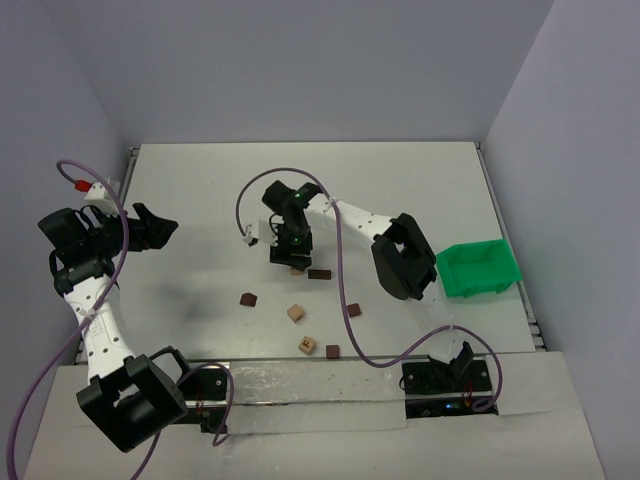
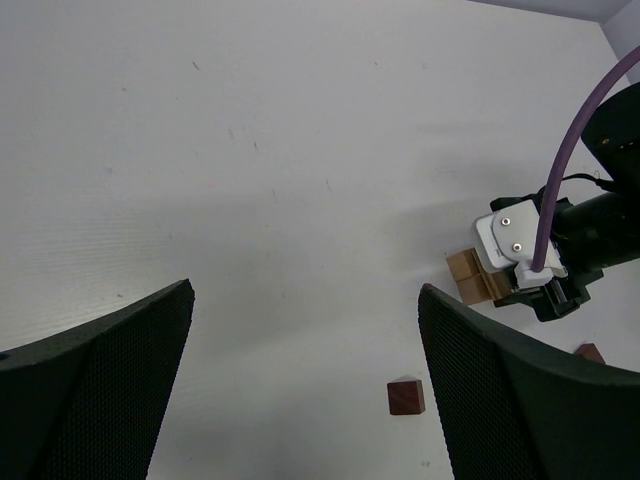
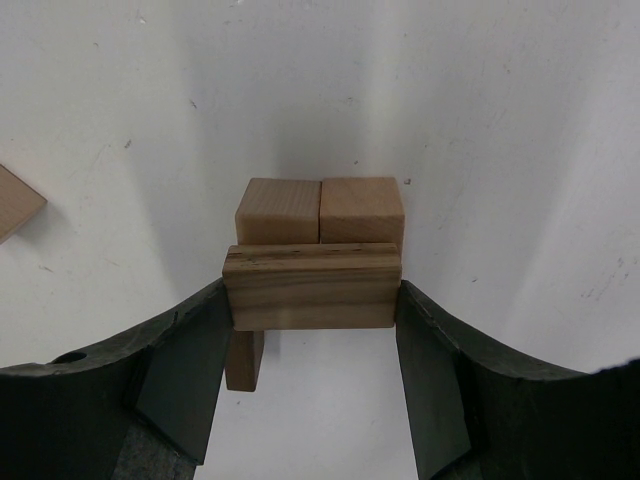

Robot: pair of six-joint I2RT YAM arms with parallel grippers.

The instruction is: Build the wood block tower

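On the white worktop [image 1: 420, 180], the right arm's jaws, part-open, clamp a tan wooden brick [image 3: 312, 288] flat over the wood block tower [image 2: 466, 275] mid-worktop: two tan wooden cubes [image 3: 362, 210] side by side. Left arm's jaws gape wide, empty, far left. Risk: an off-centre release tips the brick, or a jaw knocks cubes apart.

Four loose dark blocks [image 1: 248, 299], two loose tan blocks [image 1: 295, 313] (besides the tower [image 1: 297, 268]), one green bin [image 1: 478, 268].

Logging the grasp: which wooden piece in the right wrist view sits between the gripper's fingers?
The long brick, crosswise, touching both fingers; the two tan cubes stand side by side behind it, outside the grip.
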